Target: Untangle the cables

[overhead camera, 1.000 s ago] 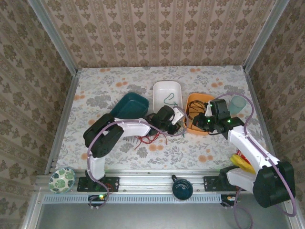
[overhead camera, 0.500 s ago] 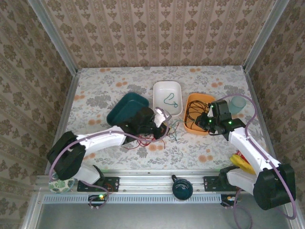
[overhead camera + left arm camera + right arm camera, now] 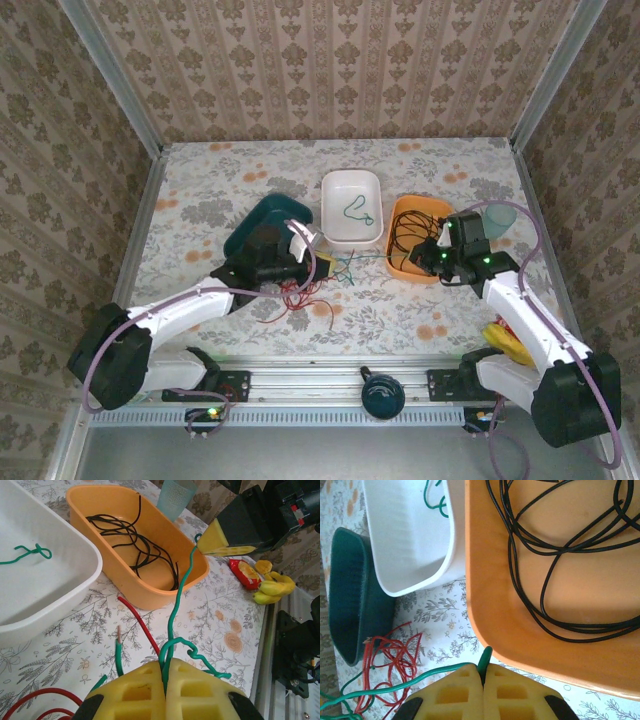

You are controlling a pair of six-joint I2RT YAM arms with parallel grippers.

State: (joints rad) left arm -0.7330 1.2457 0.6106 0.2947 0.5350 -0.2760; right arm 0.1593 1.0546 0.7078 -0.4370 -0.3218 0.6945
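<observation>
Three tubs stand on the floral tabletop (image 3: 220, 175): a dark teal plastic tub (image 3: 262, 222), a white plastic tub (image 3: 340, 193) and an orange plastic tub (image 3: 427, 205).

Cables by colour:
- One long thin green cable (image 3: 375, 259) hangs in the air between the two hands.
- One short green cable piece (image 3: 354, 210) lies in the white tub.
- Loose black cables (image 3: 404, 236) are coiled in the orange tub, strand count unclear.
- Tangled red cables (image 3: 298, 296) lie on the tabletop just in front of the teal tub.

The long green cable's axis runs left to right, near level, past the near ends of the white and orange tubs.

Hands: the left hand (image 3: 165, 682) has its yellow pads pressed together, pinching the cable's curled end. The right hand (image 3: 482, 676) has its pads pressed together, pinching the other end beside the orange tub's near rim.
</observation>
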